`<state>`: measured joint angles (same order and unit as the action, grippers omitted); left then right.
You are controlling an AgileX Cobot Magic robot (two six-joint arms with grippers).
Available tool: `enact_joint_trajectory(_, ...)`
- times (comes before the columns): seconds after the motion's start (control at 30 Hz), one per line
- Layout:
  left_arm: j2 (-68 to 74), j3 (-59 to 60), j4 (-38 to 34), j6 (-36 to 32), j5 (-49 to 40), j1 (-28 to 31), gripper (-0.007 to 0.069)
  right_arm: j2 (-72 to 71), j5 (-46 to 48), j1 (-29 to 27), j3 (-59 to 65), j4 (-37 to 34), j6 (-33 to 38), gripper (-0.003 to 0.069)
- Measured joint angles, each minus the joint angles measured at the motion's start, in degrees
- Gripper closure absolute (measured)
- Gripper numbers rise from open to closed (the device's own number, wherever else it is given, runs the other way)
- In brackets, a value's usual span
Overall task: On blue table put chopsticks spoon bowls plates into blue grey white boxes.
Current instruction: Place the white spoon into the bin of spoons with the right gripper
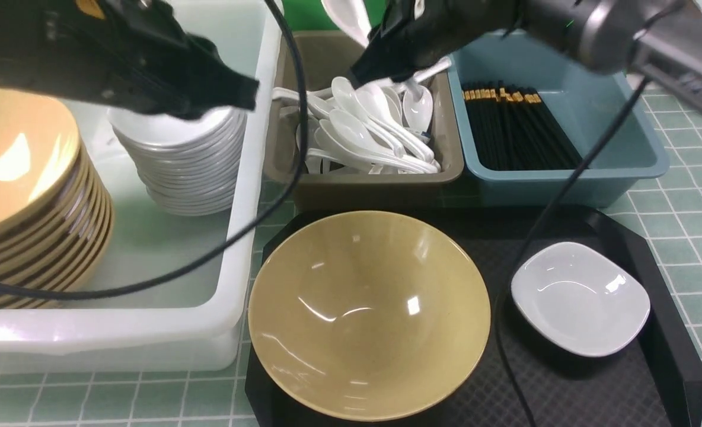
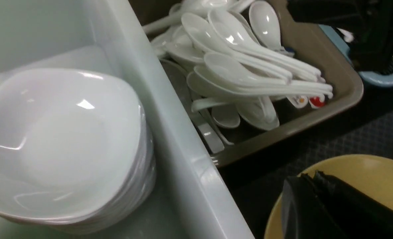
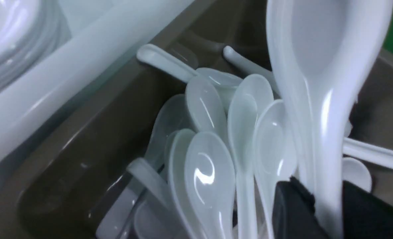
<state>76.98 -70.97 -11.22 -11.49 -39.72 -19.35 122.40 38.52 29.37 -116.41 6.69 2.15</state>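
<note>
Glossy white soup spoon (image 3: 316,49) hangs pinched in right gripper (image 3: 321,194) over grey-brown plastic tub (image 3: 83,142) — release next; left gripper (image 2: 306,189) closed, empty.

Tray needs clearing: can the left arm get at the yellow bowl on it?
Probably yes: the bowl lies empty and uncovered, and the left gripper, shut and empty, hovers over the neighbouring white box.

A bright green surface (image 1: 306,15) is glimpsed behind the pale blue-green worktop (image 1: 683,237), which is gridded with thin white lines.
</note>
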Motion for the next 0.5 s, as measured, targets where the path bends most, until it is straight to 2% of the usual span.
enact_joint_trajectory(0.03, 0.12, -0.01, -0.10, -0.10, -0.12, 0.00, 0.0620, 0.37, -0.42, -0.15, 0.00, 0.00, -0.48, 0.0446)
enact_joint_trajectory(0.17, 0.41, 0.34, -0.81, -0.91, -2.25, 0.00, 0.0620, 1.36, -1.31, -1.05, -0.16, 0.00, -5.60, 0.0241)
enact_joint_trajectory(0.27, 0.41, 0.34, -1.64, -0.91, -3.00, 0.00, 0.0620, -0.54, 4.77, -1.05, -2.43, 0.00, -6.59, 0.0111)
enact_joint_trajectory(0.3, 0.41, 0.34, -1.83, -0.91, -3.08, 0.00, 0.0620, -0.73, 4.77, -1.05, -2.63, 0.00, -6.59, 0.0106)
enact_joint_trajectory(0.37, 0.66, -0.15, -2.30, -1.76, -4.23, -0.44, 0.0620, -3.24, 12.13, -0.88, -5.47, -0.05, -4.48, 0.0071)
enact_joint_trajectory(0.5, 3.46, -5.51, -2.34, -4.34, -10.11, -2.56, 0.0620, -7.88, 22.20, -0.38, -8.62, -0.05, 0.95, 0.0084)
